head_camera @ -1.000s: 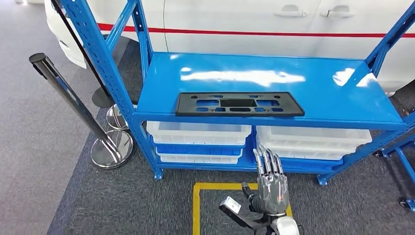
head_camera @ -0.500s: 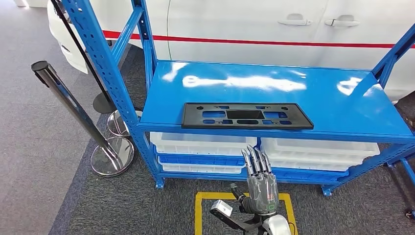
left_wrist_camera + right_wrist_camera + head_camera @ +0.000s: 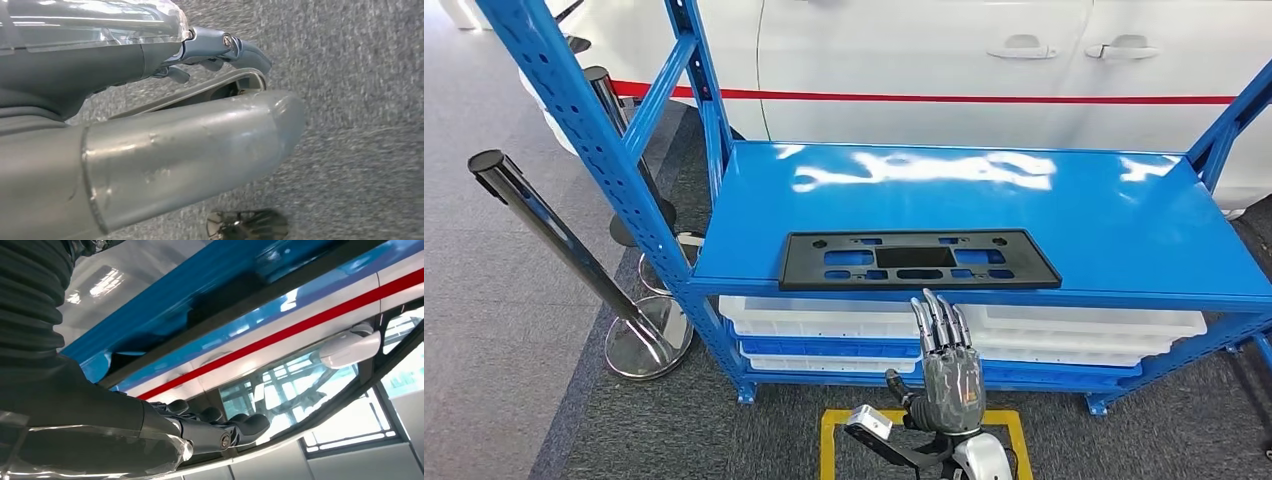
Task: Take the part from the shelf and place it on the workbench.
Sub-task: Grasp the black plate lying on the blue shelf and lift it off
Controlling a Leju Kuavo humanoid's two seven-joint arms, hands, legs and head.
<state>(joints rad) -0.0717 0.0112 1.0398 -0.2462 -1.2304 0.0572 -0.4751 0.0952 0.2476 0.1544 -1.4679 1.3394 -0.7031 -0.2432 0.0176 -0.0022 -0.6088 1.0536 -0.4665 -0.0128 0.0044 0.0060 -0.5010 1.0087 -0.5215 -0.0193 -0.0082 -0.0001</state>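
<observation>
The part [image 3: 919,259] is a flat black plate with several cut-outs. It lies on the top of the blue shelf [image 3: 984,200], close to the front edge. My right hand [image 3: 948,370] is raised in front of the shelf, just below that edge, fingers straight and pointing up at the part, holding nothing. The right wrist view looks past the right hand [image 3: 210,427] at the front edge and top of the blue shelf [image 3: 200,275]. My left hand [image 3: 200,55] hangs over grey carpet with its fingers stretched out and nothing in it.
White bins [image 3: 824,320] fill the lower shelf levels. Chrome barrier posts [image 3: 554,240] stand left of the shelf on round bases. A white car with a red stripe [image 3: 924,60] stands right behind the shelf. A yellow floor marking [image 3: 826,440] lies under my right hand.
The whole picture has shifted, so the camera moved and the shelf looks nearer. My right hand's fingertips now reach closer to the shelf's front edge below the part.
</observation>
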